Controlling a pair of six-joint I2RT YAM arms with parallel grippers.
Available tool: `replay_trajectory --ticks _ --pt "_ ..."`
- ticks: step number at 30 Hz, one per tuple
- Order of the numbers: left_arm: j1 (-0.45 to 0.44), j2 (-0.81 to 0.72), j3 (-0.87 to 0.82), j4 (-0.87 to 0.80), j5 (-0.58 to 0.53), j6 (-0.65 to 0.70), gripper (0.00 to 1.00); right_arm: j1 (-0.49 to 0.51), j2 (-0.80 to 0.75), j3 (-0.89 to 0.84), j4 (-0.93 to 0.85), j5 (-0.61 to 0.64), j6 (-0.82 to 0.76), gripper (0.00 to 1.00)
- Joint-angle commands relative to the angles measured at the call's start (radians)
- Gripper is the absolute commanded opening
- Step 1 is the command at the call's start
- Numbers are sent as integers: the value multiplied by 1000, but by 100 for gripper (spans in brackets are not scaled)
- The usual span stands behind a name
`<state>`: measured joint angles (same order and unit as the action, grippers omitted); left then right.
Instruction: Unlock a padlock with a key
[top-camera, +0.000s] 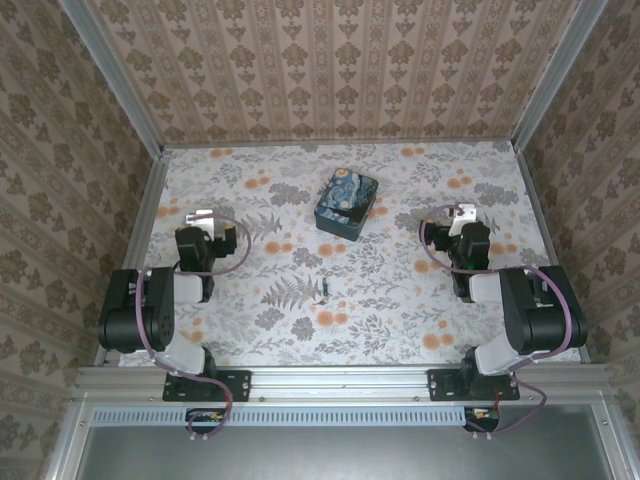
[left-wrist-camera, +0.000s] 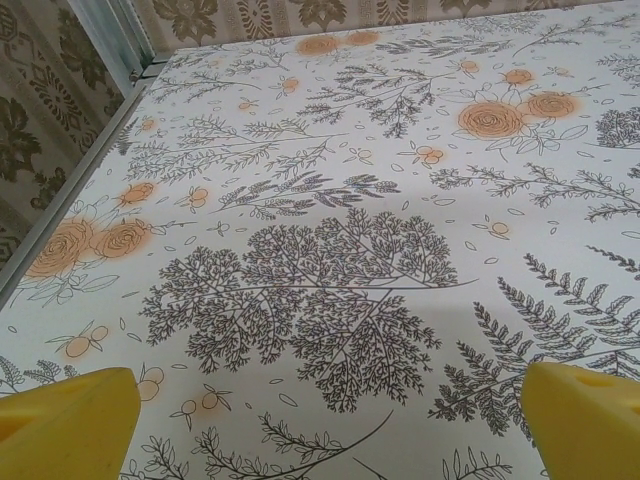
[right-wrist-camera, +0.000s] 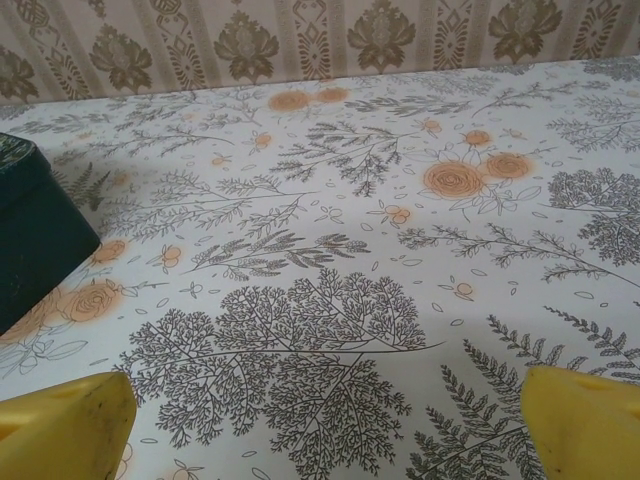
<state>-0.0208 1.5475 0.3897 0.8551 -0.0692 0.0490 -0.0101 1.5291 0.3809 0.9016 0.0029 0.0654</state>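
A small, slim dark object (top-camera: 325, 288) lies on the flowered table (top-camera: 400, 300) between the two arms; it is too small to tell whether it is the key or the padlock. My left gripper (top-camera: 203, 215) hovers at the left side of the table, well left of that object. In the left wrist view my left gripper (left-wrist-camera: 330, 425) is open, its yellow fingertips (left-wrist-camera: 65, 425) wide apart over bare tablecloth. My right gripper (top-camera: 462, 212) hangs at the right side. Up close, my right gripper (right-wrist-camera: 325, 425) is open too, with nothing between its yellow fingertips (right-wrist-camera: 585, 420).
A dark blue painted tin (top-camera: 347, 203) stands at the middle back of the table, and its dark side (right-wrist-camera: 35, 240) appears at the left of the right wrist view. Patterned walls and a metal frame (top-camera: 140, 200) close in the table.
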Motion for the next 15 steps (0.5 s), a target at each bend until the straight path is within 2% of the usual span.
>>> replay_trajectory --ticks 1,12,14,15 --pt "1 -8 18 -4 30 -6 100 10 3 19 -26 8 -30 100" --pt "1 -8 18 -2 29 -7 100 7 7 28 -38 2 -29 100" --pt "1 -10 18 1 28 -5 100 8 0 5 -6 2 -30 100" --pt "2 -12 11 8 31 -3 100 9 -2 -27 65 -18 -38 100"
